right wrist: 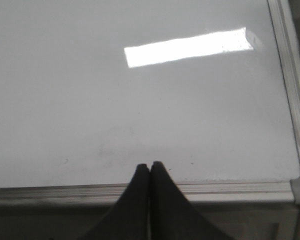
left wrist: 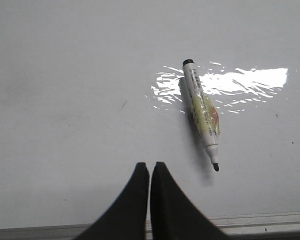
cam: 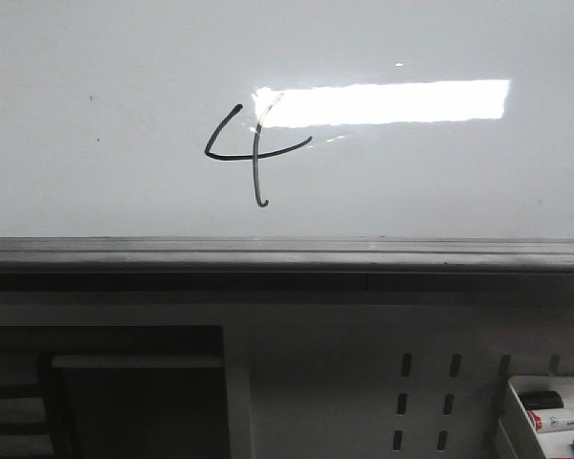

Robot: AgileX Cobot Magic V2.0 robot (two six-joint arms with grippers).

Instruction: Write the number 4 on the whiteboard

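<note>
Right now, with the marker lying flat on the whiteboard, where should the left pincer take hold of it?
Grip the marker around its mid-barrel, at the yellowish label, coming straight down from above with the fingers either side of the barrel. It lies flat on the whiteboard, uncapped tip toward the left pincer, so stay clear of the narrow tip end. The pincer's fingers look closed and would need to open first.

A thin black open-topped number 4 (cam: 253,153) is drawn near the middle of the glossy, grey-framed whiteboard (cam: 96,182), foot hooked.
</note>
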